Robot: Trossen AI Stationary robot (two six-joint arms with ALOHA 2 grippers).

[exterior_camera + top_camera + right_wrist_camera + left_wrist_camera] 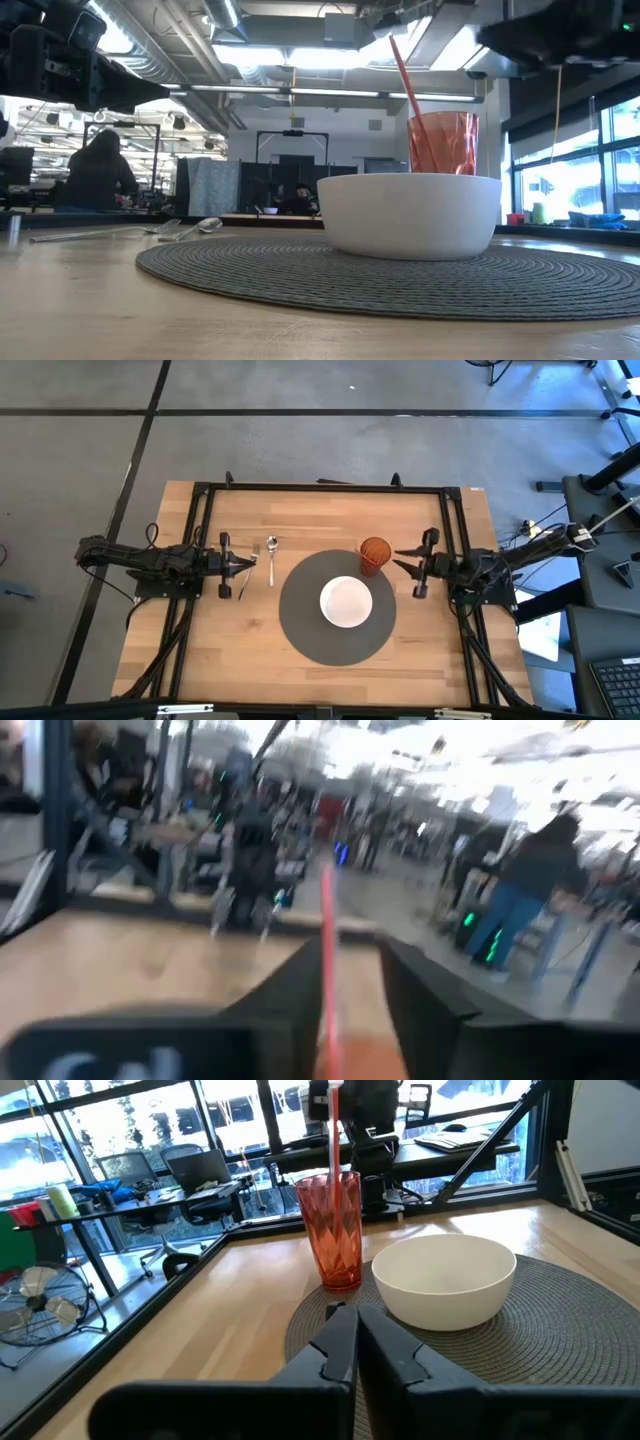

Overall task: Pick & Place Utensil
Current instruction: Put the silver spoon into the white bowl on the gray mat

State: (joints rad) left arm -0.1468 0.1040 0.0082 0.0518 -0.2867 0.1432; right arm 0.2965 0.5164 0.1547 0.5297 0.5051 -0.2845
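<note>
A silver spoon (pixel 271 560) and a fork (pixel 243 585) lie flat on the wooden table, left of a round grey placemat (pixel 300 630); both also show in the low view, spoon (pixel 200 226) and fork (pixel 100 234). My left gripper (pixel 250 563) hovers shut over the fork's far end, fingers together (pixel 355 1335), with nothing between them. My right gripper (pixel 400 558) is open just right of the orange cup (pixel 374 555). In the right wrist view its fingers (pixel 350 1000) stand on either side of the red straw (pixel 325 950), blurred.
A white bowl (pixel 346 602) sits on the middle of the placemat, with the orange cup (pixel 443 143) and its straw (pixel 405 80) at the mat's far right edge. Black frame rails (pixel 200 540) run along the table's left, right and far sides. Bare wood lies near the front edge.
</note>
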